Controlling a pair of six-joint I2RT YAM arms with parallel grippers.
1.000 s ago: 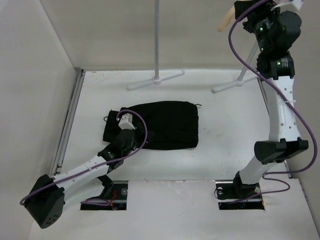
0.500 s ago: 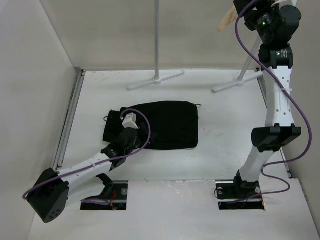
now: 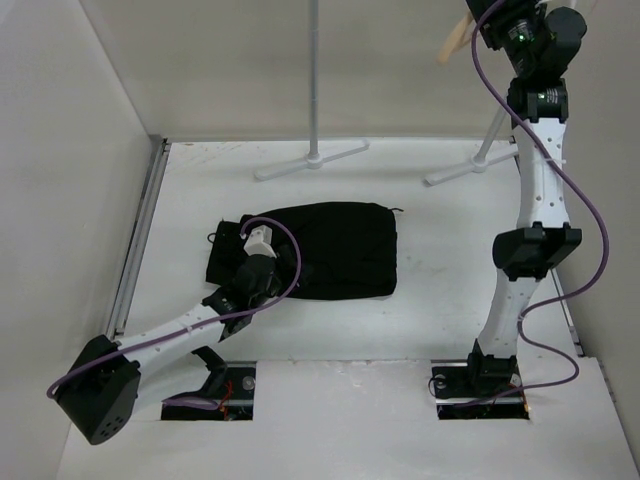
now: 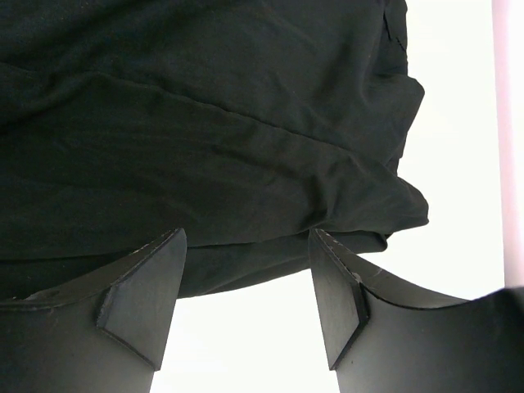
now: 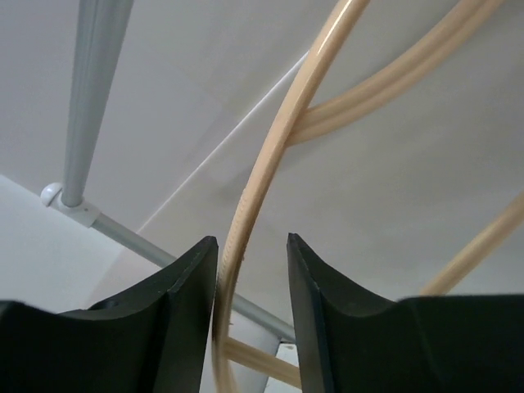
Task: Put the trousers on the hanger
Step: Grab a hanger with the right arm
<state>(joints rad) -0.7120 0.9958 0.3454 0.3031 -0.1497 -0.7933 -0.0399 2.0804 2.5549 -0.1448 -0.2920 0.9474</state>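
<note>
The trousers lie folded on the tabletop, left of centre. The left gripper is low at their near-left edge, its jaws open, with the fabric's hem just at the fingertips. High at the far right, the right gripper straddles a bar of the hanger beside a rack pole. The wood rests against its left finger and a gap shows on the other side, so the jaws are not clamped.
</note>
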